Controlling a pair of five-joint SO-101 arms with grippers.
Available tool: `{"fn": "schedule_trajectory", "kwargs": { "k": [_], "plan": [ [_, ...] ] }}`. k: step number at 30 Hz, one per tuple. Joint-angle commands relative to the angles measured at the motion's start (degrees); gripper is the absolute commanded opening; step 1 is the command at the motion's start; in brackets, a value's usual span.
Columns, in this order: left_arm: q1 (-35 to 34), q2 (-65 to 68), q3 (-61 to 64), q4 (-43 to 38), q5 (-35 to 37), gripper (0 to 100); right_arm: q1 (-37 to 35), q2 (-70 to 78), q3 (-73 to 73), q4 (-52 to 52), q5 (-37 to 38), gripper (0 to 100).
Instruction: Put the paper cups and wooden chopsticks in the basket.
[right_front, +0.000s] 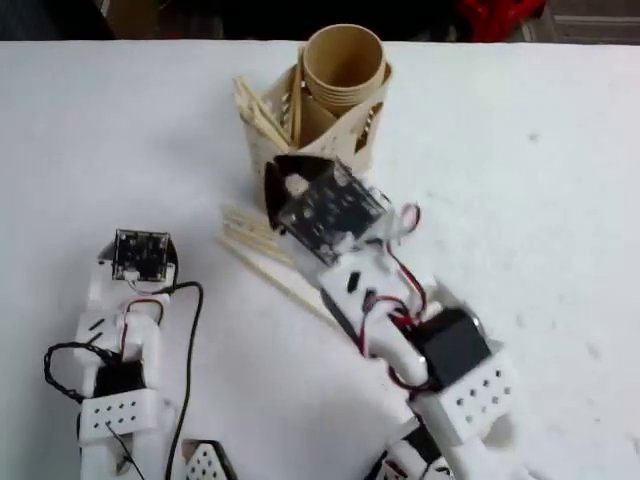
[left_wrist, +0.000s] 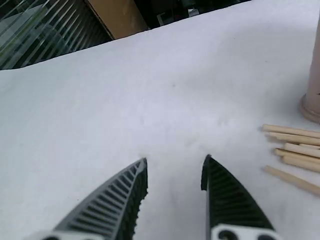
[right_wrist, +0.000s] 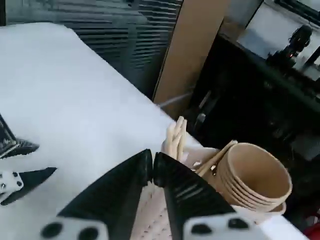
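My left pincer (left_wrist: 175, 159) hangs spread over the white table (right_front: 520, 180), near left. My right pincer (right_wrist: 151, 165), tips pressed together, hovers at the near side of the pale wooden basket (right_front: 357, 132). The basket holds the stacked brown paper cups (right_front: 344, 62) and some upright wooden chopsticks (right_front: 258, 108). The loose wooden chopsticks (right_front: 262, 250) lie on the table just near-left of the basket.

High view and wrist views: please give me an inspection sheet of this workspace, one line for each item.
Surface: white table.
Job's things: paper cups stacked in the basket; some chopsticks stand in it; loose chopsticks lie on the table beside it.
Clutter: nothing seen.
Grippers: left gripper open above the table; right gripper shut, near the basket.
Cables: black cable along the left arm; red wires on the right arm.
Surroundings: blinds and a brown board behind the table.
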Motion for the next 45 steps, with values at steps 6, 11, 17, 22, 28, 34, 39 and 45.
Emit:
{"fn": "schedule_trajectory", "kwargs": {
  "k": [6,11,17,22,28,34,39,45],
  "plan": [
    [0.48,-0.84,0.0,0.18,0.44,19,-2.68,21.32,0.09,21.32,0.18,2.2],
    [0.57,-0.84,0.0,0.18,0.44,19,-3.3,33.01,5.45,15.78,0.18,2.2],
    [0.57,-0.84,0.0,0.18,0.44,19,-3.38,45.49,5.63,9.89,0.18,2.2],
    [0.57,-0.84,0.0,0.18,0.44,19,-3.12,51.47,4.48,7.6,1.41,3.9],
    [0.57,-0.84,0.0,0.18,0.44,19,-3.12,52.79,3.87,7.43,1.49,15.0],
    [0.57,-0.84,0.0,0.18,0.44,19,-2.86,49.54,4.13,7.96,1.67,11.8],
    [0.57,-0.84,0.0,0.18,0.44,19,-0.92,42.33,4.22,10.77,1.32,12.1],
    [0.57,-0.84,0.0,0.18,0.44,19,1.71,41.36,6.33,7.43,1.76,12.5]
  ]
}}
